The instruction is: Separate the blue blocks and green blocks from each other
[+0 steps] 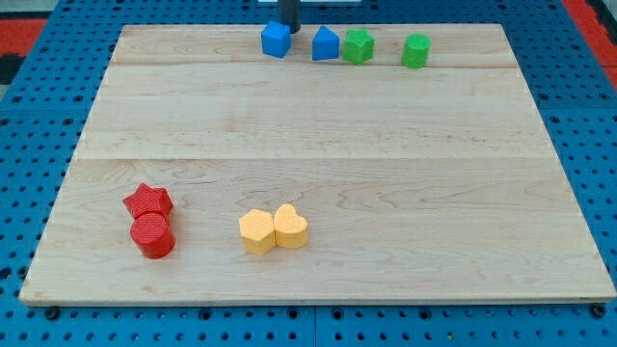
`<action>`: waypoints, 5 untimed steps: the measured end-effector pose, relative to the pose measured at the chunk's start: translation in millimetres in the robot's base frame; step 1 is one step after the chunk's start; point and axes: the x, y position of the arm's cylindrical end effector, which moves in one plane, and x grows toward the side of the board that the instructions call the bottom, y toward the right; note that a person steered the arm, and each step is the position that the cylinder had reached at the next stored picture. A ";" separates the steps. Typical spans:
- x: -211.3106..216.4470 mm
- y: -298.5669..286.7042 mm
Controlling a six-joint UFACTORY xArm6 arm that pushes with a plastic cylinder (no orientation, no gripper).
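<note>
A blue cube-like block [276, 40] and a blue house-shaped block [326, 44] sit near the view's top edge of the wooden board [318, 135]. A green block [359, 45] sits close to the house-shaped blue block on its right. A second green block [416, 50], roughly cylindrical, stands apart further right. My tip [290, 27] is a dark rod at the view's top, just behind and right of the blue cube, between the two blue blocks.
A red star block [148, 201] and a red cylinder [152, 235] touch at the view's lower left. A yellow hexagonal block [256, 231] and a yellow heart block [290, 226] touch at the lower middle. Blue pegboard [39, 116] surrounds the board.
</note>
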 end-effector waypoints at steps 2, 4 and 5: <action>-1.0 19.9; 0.2 103.6; 16.5 96.9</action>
